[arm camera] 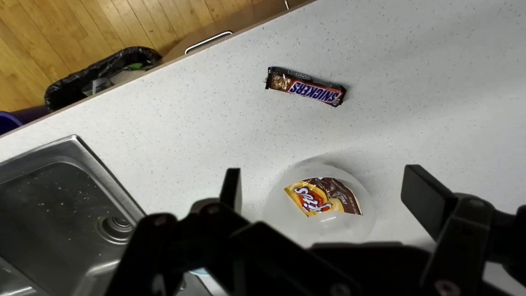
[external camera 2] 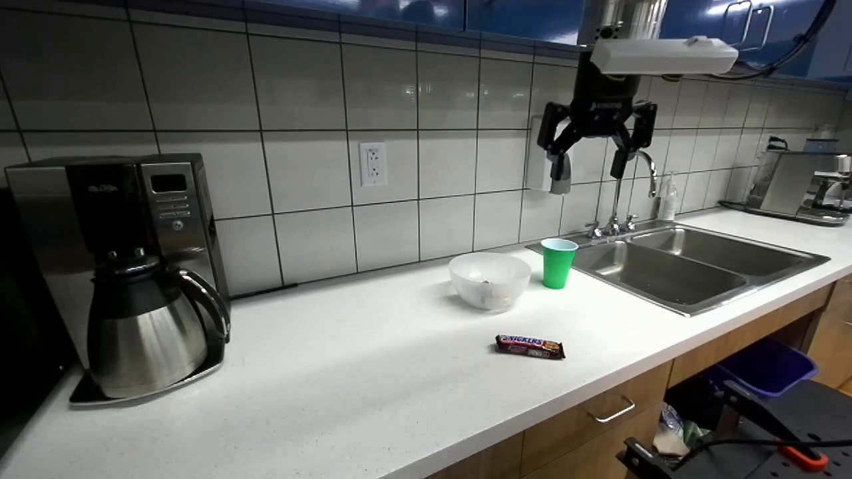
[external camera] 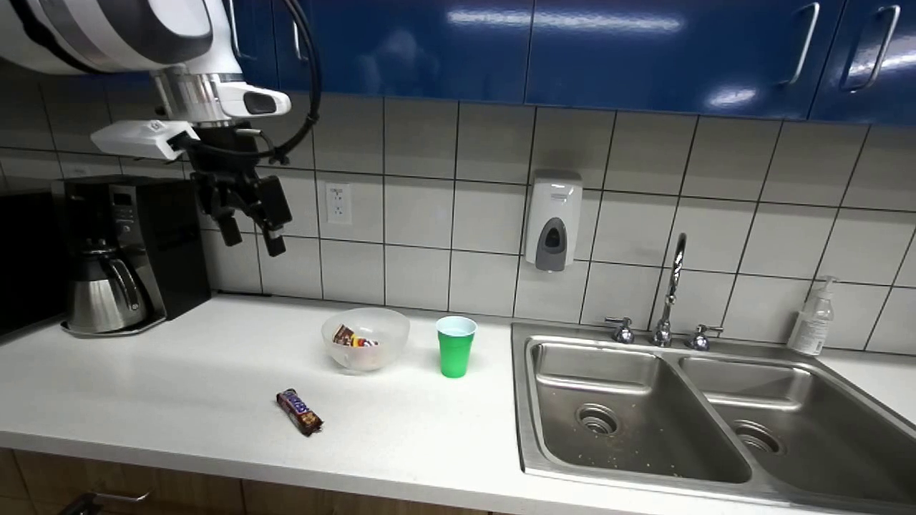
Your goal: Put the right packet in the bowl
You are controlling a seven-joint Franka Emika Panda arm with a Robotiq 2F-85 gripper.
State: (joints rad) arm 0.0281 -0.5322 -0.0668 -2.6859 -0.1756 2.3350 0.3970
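The right packet, orange-yellow and dark brown, lies inside the bowl; it shows in an exterior view [external camera: 353, 339] and in the wrist view [arm camera: 324, 196]. In an exterior view the bowl [external camera 2: 469, 281] hides most of it behind its wall. The translucent whitish bowl stands upright on the counter and also shows in an exterior view [external camera: 386, 342] and in the wrist view [arm camera: 279, 216]. My gripper [external camera: 252, 242] is open and empty, high above the counter; it also shows in an exterior view [external camera 2: 591, 174]. In the wrist view the bowl appears between and below the spread fingers.
A slim dark bar packet [external camera: 300, 412] lies on the counter in front of the bowl. A green cup [external camera: 455, 352] stands beside the bowl, near the steel sink [external camera: 526, 400]. A coffee maker [external camera 2: 153, 319] stands at the counter's far end. Blue cabinets [external camera: 401, 43] hang above.
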